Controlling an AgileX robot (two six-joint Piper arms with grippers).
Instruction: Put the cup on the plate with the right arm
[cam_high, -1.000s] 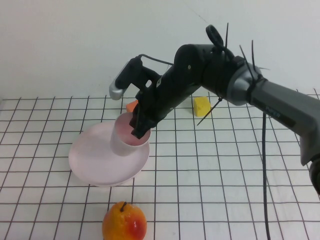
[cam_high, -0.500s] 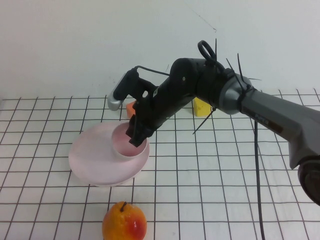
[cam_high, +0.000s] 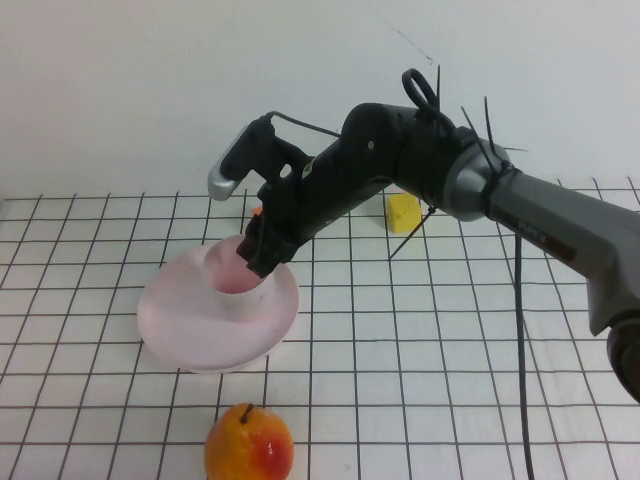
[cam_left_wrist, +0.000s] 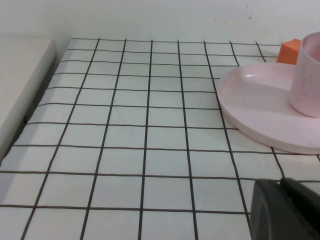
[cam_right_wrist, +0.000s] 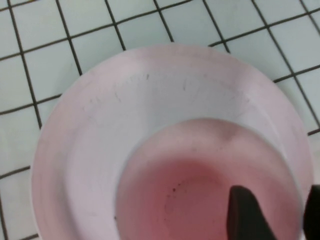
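Observation:
The pale pink cup (cam_high: 228, 295) stands upright on the pale pink plate (cam_high: 180, 330), near its middle. My right gripper (cam_high: 258, 260) reaches down from the right and is open at the cup's rim, one finger inside and one outside. In the right wrist view the cup (cam_right_wrist: 190, 180) fills the near part, the plate (cam_right_wrist: 125, 100) lies round it, and the right gripper (cam_right_wrist: 280, 215) straddles the cup wall. My left gripper (cam_left_wrist: 287, 210) is shut, raised over the table, apart from the plate (cam_left_wrist: 260, 110) and cup (cam_left_wrist: 310, 75).
An orange-red fruit (cam_high: 249, 443) lies at the front, below the plate. A yellow block (cam_high: 404, 212) and an orange block (cam_high: 262, 212) sit behind the plate near the wall. A white ledge (cam_left_wrist: 20, 90) borders the table beside the left arm.
My right gripper has carried the cup to the left, from the plate's right edge to near its middle.

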